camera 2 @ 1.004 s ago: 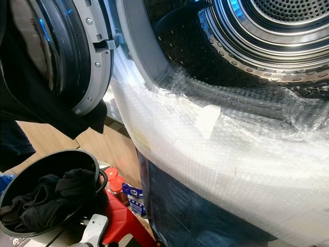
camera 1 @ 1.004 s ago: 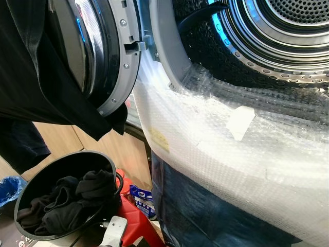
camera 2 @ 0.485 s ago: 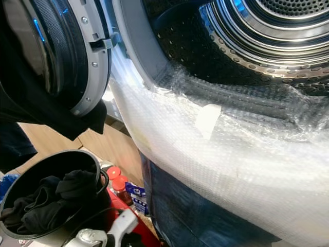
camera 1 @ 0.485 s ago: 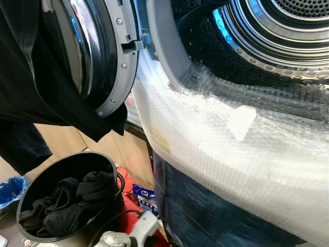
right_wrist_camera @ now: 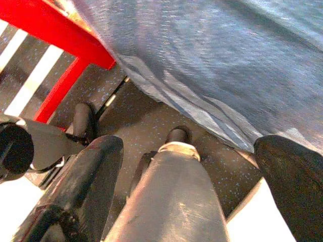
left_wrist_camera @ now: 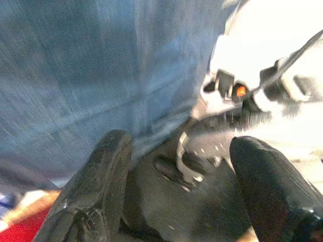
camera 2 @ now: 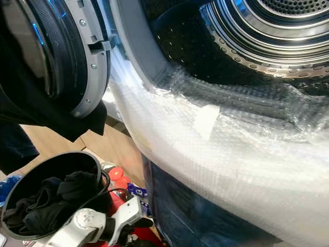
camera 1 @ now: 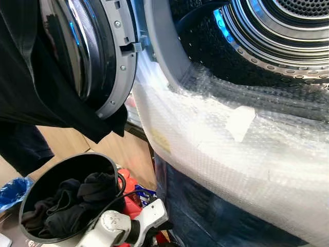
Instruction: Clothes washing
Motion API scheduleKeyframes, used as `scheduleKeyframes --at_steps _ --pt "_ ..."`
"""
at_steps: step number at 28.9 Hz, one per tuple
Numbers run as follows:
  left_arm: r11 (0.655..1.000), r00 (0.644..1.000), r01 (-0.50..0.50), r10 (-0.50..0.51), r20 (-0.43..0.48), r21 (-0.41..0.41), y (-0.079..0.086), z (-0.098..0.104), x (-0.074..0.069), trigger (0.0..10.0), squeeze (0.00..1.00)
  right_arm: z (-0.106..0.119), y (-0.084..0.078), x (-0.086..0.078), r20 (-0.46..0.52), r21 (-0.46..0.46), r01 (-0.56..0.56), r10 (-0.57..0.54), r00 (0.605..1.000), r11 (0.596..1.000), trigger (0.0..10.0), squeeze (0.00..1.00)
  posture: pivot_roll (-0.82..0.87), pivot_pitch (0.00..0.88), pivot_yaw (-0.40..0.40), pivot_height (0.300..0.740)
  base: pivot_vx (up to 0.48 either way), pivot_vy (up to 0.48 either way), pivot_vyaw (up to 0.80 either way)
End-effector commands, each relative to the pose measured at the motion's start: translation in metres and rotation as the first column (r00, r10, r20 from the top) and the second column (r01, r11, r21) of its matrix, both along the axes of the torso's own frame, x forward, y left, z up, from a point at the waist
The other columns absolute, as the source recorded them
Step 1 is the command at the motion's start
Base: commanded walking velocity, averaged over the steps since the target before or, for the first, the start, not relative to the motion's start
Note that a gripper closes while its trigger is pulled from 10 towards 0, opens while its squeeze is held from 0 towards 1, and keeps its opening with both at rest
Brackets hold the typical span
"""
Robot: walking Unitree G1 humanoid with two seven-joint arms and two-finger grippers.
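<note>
Clothes [camera 1: 72,203] heaped in black bucket [camera 1: 36,180] beside open washer drum [camera 1: 288,36]; left hand [left_wrist_camera: 176,196], right hand [right_wrist_camera: 186,186] both spread, empty.

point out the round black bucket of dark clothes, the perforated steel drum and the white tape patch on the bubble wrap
round black bucket [camera 1: 38,177]: left eye view, on its bare inner wall.
perforated steel drum [camera 1: 288,31]: left eye view, on its ribbed inner rim.
white tape patch [camera 2: 206,119]: right eye view, on the patch's middle.
</note>
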State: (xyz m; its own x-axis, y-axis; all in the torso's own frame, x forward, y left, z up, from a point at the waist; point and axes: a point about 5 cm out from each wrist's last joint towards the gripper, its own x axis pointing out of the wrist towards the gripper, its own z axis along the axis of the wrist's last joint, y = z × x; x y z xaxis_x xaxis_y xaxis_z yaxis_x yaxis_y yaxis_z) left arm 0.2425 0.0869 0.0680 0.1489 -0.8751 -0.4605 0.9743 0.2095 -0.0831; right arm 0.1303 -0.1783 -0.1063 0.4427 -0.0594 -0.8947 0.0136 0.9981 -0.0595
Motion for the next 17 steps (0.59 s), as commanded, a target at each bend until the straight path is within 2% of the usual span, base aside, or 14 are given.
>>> scheduleKeyframes --at_steps 1,2,3,5,8,9,12,13,14,15,17 --pt "0.998 0.996 0.049 -0.052 0.073 0.042 -0.001 0.019 -0.003 10.0 0.0 -0.007 0.014 -0.019 -0.086 0.036 -0.021 0.024 0.996 0.999 10.0 0.0 0.07 0.028 0.154 0.74 0.0 0.0 0.0" --pt "0.998 0.996 0.049 -0.052 0.073 0.042 -0.001 0.019 -0.003 10.0 0.0 -0.007 0.014 -0.019 -0.086 0.036 -0.021 0.024 0.996 0.999 10.0 0.0 0.07 0.028 0.154 0.74 0.0 0.0 0.0" --pt "0.999 0.994 0.023 -0.027 0.105 0.041 0.001 0.031 -0.002 10.0 0.0 -0.007 0.013 -0.017 -0.077 0.036 -0.02 0.023 0.997 0.999 10.0 0.0 0.06 0.027 0.156 0.74 0.0 0.0 0.0" --pt "1.0 0.991 -0.017 0.013 0.136 0.026 0.002 0.043 0.0 10.0 0.0 -0.006 0.013 -0.015 -0.072 0.033 -0.021 0.023 0.997 0.999 10.0 0.0 0.06 0.027 0.156 0.74 0.0 0.0 0.0" --pt "0.996 0.981 -0.07 0.057 0.186 0.059 0.007 0.057 0.003 10.0 0.0 -0.006 0.012 -0.014 -0.07 0.03 -0.019 0.021 0.997 0.999 10.0 0.0 0.06 0.025 0.157 0.74 0.0 0.0 0.0" --pt "0.994 0.973 -0.1 0.089 0.212 0.043 0.009 0.072 0.004 10.0 0.0 -0.006 0.01 -0.015 -0.073 0.027 -0.021 0.023 0.997 0.999 10.0 0.0 0.06 0.024 0.157 0.74 0.0 0.0 0.0" --pt "0.987 0.956 -0.162 0.154 0.25 0.012 0.013 0.088 0.008 10.0 0.0 -0.006 0.007 -0.016 -0.078 0.022 -0.021 0.023 0.997 1.0 10.0 0.0 0.06 0.026 0.156 0.74 0.0 0.0 0.0" --pt "0.966 0.929 -0.252 0.228 0.293 0.047 0.02 0.094 0.014 10.0 0.0 -0.007 0.005 -0.018 -0.083 0.02 -0.021 0.023 0.996 1.0 10.0 0.0 0.07 0.03 0.156 0.74 0.0 0.0 0.0" --pt "0.966 0.929 -0.252 0.228 0.293 0.047 0.02 0.094 0.014 10.0 0.0 -0.007 0.005 -0.018 -0.083 0.02 -0.021 0.023 0.996 1.0 10.0 0.0 0.07 0.03 0.156 0.74 0.0 0.0 0.0" --pt "0.925 0.883 -0.374 0.332 0.33 0.071 0.029 0.101 0.019 10.0 0.0 -0.007 0.004 -0.02 -0.086 0.017 -0.016 0.017 0.996 1.0 10.0 0.0 0.06 0.033 0.163 0.74 0.0 0.0 0.0" --pt "0.887 0.841 -0.457 0.405 0.36 0.07 0.038 0.108 0.022 10.0 0.0 -0.007 0.004 -0.02 -0.086 0.017 -0.003 0.004 0.996 1.0 10.0 0.0 0.06 0.033 0.163 0.74 0.0 0.0 0.0"
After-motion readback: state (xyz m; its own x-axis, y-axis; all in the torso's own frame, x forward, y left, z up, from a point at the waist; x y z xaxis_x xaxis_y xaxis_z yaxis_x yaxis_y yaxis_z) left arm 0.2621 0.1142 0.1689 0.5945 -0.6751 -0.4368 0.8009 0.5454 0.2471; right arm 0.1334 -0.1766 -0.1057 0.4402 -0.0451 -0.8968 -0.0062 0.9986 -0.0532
